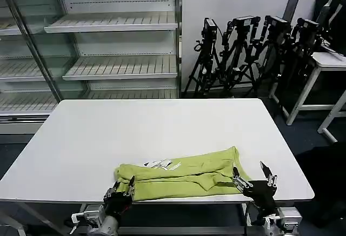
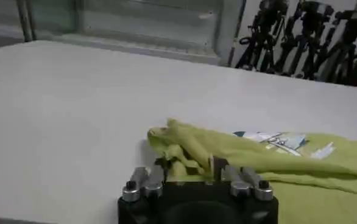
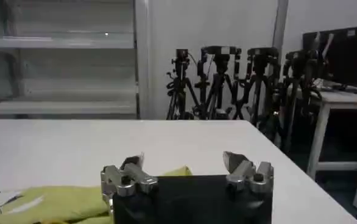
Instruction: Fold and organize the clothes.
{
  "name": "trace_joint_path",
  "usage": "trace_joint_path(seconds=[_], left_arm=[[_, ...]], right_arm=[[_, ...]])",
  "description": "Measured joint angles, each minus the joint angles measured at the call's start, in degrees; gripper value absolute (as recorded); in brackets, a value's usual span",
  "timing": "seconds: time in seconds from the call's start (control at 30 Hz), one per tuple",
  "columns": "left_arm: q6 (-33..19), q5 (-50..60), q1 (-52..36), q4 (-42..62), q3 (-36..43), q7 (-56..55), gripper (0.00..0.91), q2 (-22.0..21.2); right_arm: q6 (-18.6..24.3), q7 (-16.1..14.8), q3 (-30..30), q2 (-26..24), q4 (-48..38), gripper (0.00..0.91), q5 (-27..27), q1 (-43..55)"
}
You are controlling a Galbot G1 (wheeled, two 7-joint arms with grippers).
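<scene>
A lime-green T-shirt, already doubled into a long rumpled band, is laid along the near edge of a smooth white table. Its left end is held by the left gripper, whose fingers are closed on the bunched cloth; the right gripper is held released at the right end. For a clean fold, both ends are best pinched through every layer and lifted together. A white-and-blue print is glimpsed in the soft, creased fabric.
</scene>
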Motion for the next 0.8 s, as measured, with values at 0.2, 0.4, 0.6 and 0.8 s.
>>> trace_joint_path(seconds=[0.2, 0.4, 0.6, 0.8], left_arm=[[-0.5, -3.4, 0.1, -0.6, -0.9, -0.2, 0.030, -0.2], [-0.7, -7.9, 0.2, -2.0, -4.0, -0.3, 0.030, 0.3], [-0.8, -13.2, 0.9, -3.0, -10.0, 0.0, 0.030, 2.2], [-0.5, -19.2, 1.2, -2.7, -19.1, 0.6, 0.030, 6.1]], right_arm=[[0.1, 0.1, 0.5, 0.4, 0.6, 0.907, 0.0, -0.6], [0.3, 0.2, 0.7, 0.7, 0.6, 0.907, 0.0, -0.6], [0.4, 0.1, 1.3, 0.6, 0.1, 0.907, 0.2, -0.3], [0.4, 0.0, 1.3, 0.5, -0.3, 0.907, 0.4, 0.2]])
